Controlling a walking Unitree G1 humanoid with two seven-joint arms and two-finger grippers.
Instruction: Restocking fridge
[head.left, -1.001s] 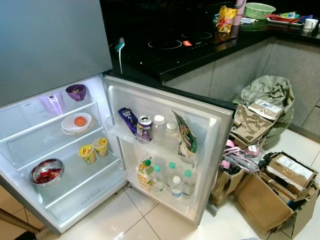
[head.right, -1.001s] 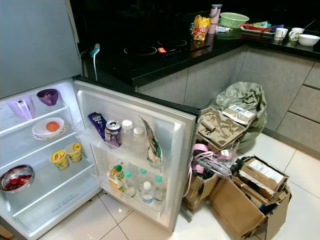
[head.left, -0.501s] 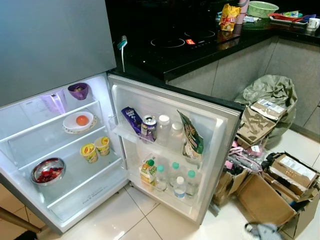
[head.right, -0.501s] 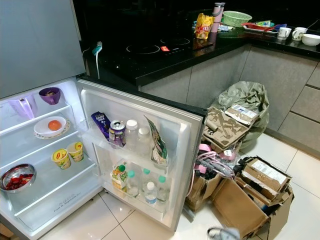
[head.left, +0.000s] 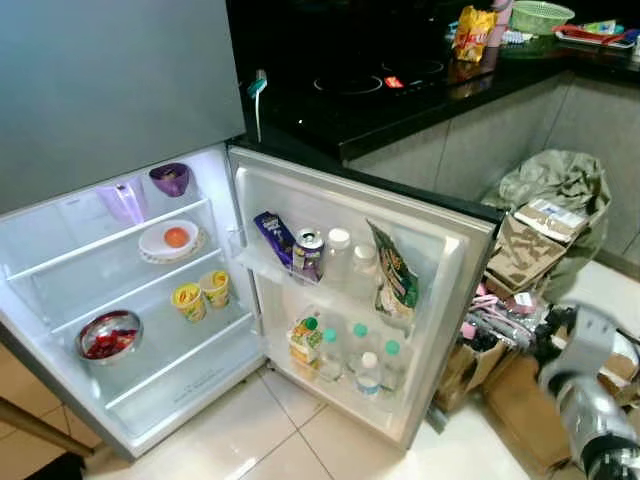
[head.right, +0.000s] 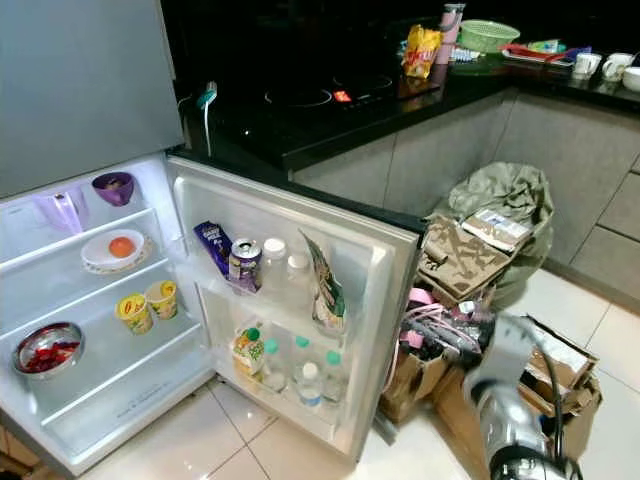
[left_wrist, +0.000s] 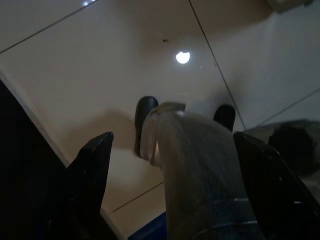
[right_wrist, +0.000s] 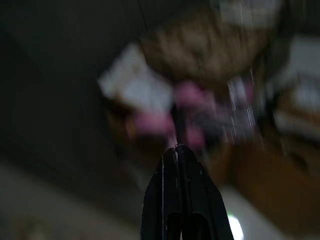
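Silver right arm (head.right: 510, 420) rises beside the open fridge door (head.right: 380, 270), its gripper (right_wrist: 177, 150) pinched together and empty, and risks knocking the cardboard boxes (head.right: 560, 370).

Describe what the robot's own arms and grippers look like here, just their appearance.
The right arm is a silver-grey metal limb of rounded segments with a darker joint band near the frame edge and a thin black cable looping beside it. The right gripper has two long, smooth black fingers tapering to narrow tips. The left gripper has black, wedge-shaped fingers with angular tips.
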